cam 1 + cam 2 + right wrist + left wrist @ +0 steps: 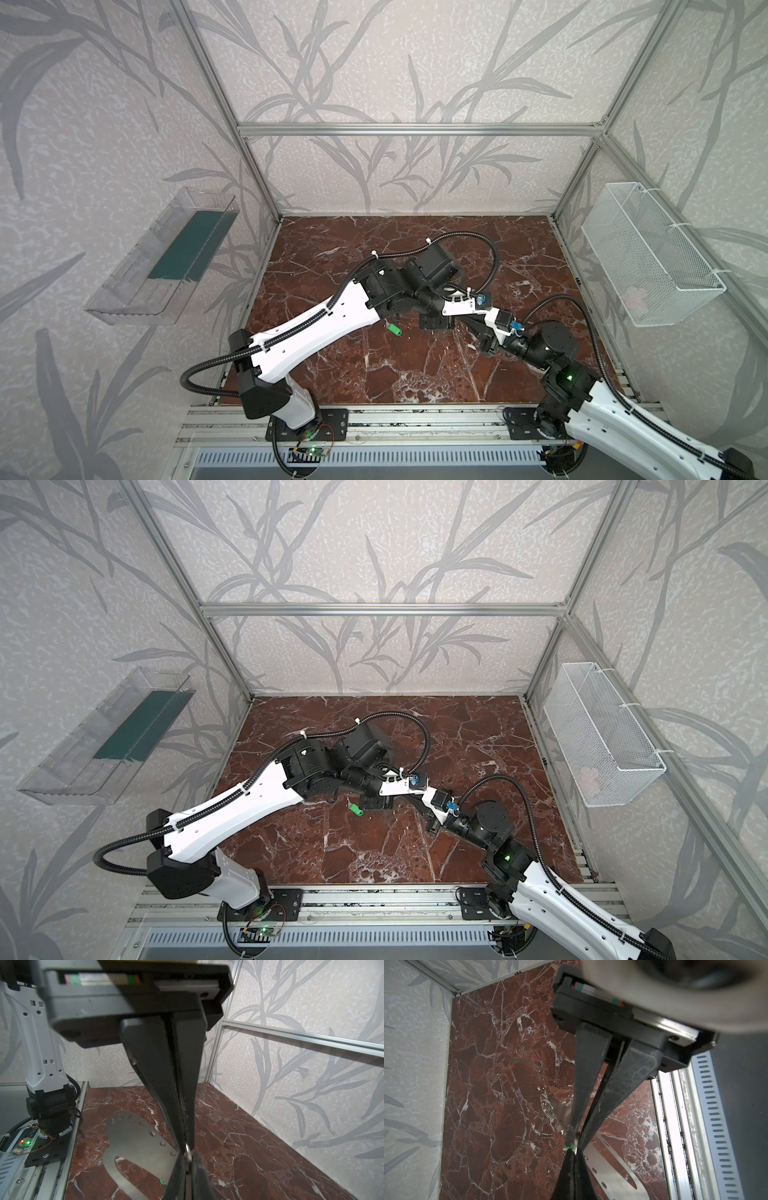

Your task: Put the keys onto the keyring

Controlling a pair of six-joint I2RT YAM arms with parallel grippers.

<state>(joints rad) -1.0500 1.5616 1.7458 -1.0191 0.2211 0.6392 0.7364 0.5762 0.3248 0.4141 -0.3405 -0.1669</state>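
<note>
Near edge: alu rail (415, 428) w/ both arm bases bolted on.

Left arm (316, 328) angled up from its base, reaching in toward mid-desk, wrist bent over. Right arm (540, 345) coming in low from the right, forearm stretched to meet it. 2 wrists nearly touching over the centre in both top views; claw tips hidden there.

Left claw (574, 1142): fingers pressed together, pinched on the held key (568, 1147); only a green sliver visible at the tips. Right claw (187, 1147): fingers together too, nipped on the small metal loop (188, 1151) at that key's end. Tip to tip w/ the left claw, both above the desk (415, 374).

Keyring (135, 1140) held up off the desk at the claw tips: grey plate, big cutout, row of small holes along the curved edge. Gripped.

2nd key (394, 329) lying loose on the desk just beside the left forearm, apart from the claws.

Desk: red-brown marble look, white veins. Beyond: alu frame (415, 129), grey leaf-print walls. Clear tray (166, 257) on the left wall, white wire basket (648, 253) on the right wall.
</note>
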